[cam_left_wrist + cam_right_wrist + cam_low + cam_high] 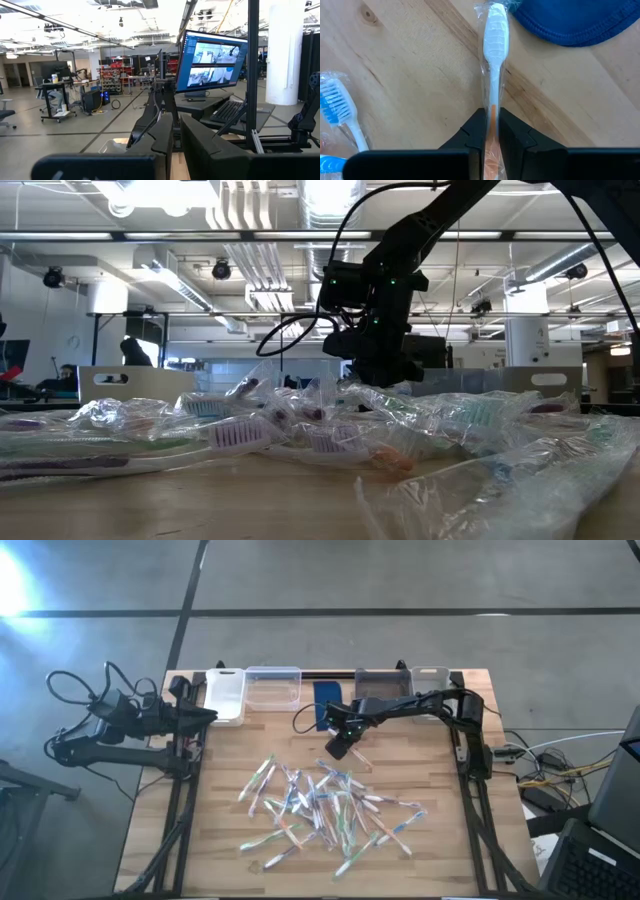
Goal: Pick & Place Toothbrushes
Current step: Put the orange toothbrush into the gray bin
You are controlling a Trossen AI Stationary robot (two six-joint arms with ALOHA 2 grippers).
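I saw one wrapped toothbrush, white with an orange handle, clamped between the two fingers of the right gripper. The fingers were pressed onto its handle, and its bristle head pointed away from the wrist toward the dark blue cloth pad. The head lay just short of the pad's edge; I could not tell whether the wrapper touched it. In the high view the right gripper sat just in front of the blue pad, at the far edge of the loose heap of toothbrushes spread over the middle of the wooden table. A blue-bristled toothbrush lay apart from the grasped one, clear of the fingers.

The low view showed the right gripper down at the pile, among crinkled clear wrappers.

Along the table's far edge stood a white bin, a clear bin and a grey bin.

The left gripper waited at the table's left far corner beside the white bin, its fingers slightly open with nothing between them.
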